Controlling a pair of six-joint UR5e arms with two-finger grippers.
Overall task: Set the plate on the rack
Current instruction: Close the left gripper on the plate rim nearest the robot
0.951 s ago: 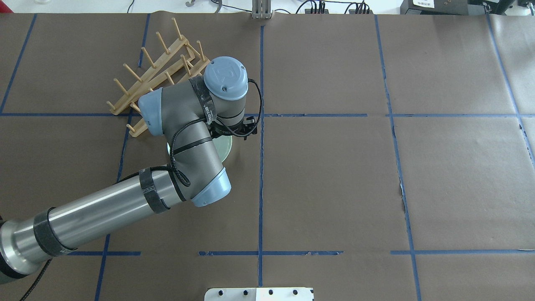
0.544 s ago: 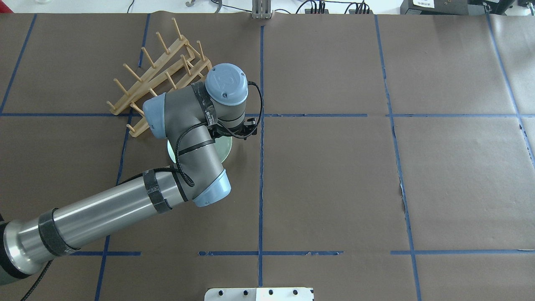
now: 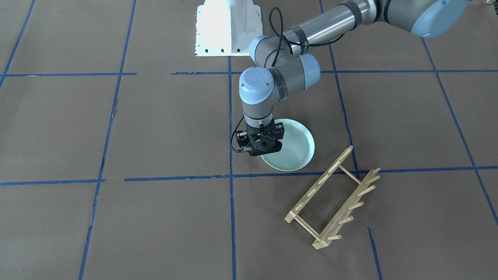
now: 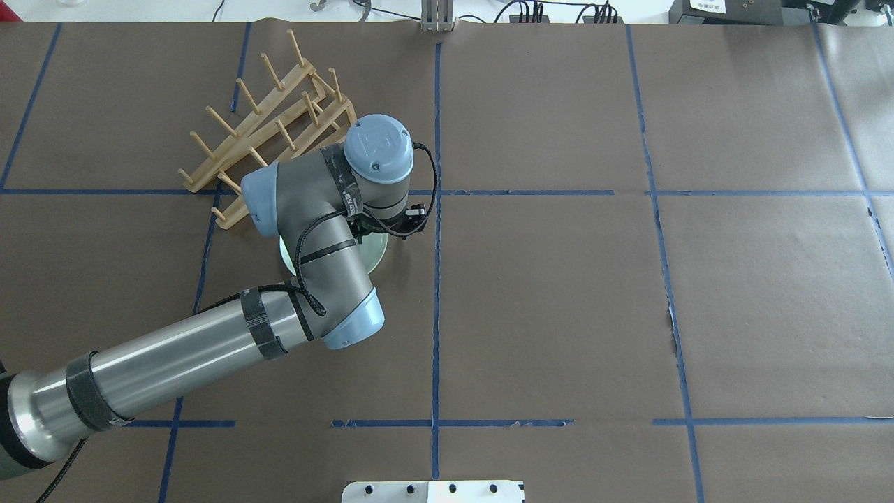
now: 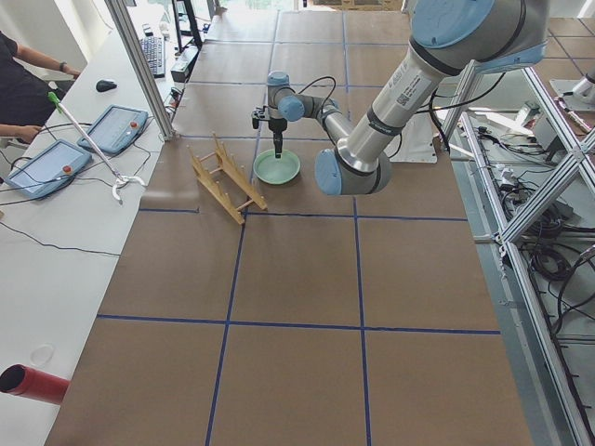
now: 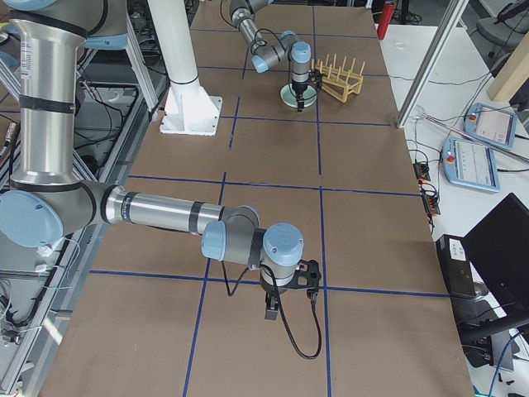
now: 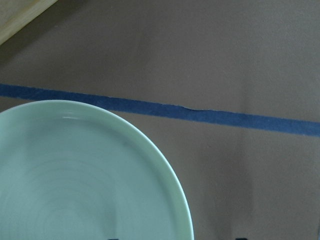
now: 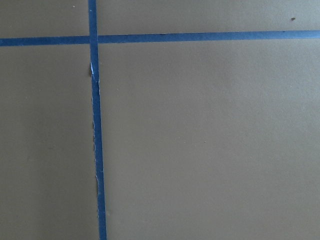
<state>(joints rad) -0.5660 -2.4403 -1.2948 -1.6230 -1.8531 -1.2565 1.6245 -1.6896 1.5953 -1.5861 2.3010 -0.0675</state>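
Note:
The pale mint-green plate (image 3: 295, 147) lies flat on the brown table, close to the wooden rack (image 3: 334, 198). My left gripper (image 3: 261, 153) points straight down over the plate's rim on the side away from the rack. The left wrist view shows the plate (image 7: 75, 175) very close, with two dark fingertip corners far apart at the bottom edge, so the gripper is open and holds nothing. In the overhead view the arm hides most of the plate (image 4: 378, 253); the rack (image 4: 265, 126) stands just beyond. My right gripper (image 6: 271, 310) hangs over bare table far away; I cannot tell whether it is open or closed.
The white base plate (image 3: 227, 29) of the robot sits at the table's near-robot edge. Blue tape lines (image 4: 436, 314) divide the brown paper. A side table with tablets (image 5: 56, 163) and a person runs beyond the rack. A red cylinder (image 5: 33, 384) lies at that edge.
My left wrist has come down lower over the plate's rim and shifted slightly toward the robot. The plate and rack have not moved.

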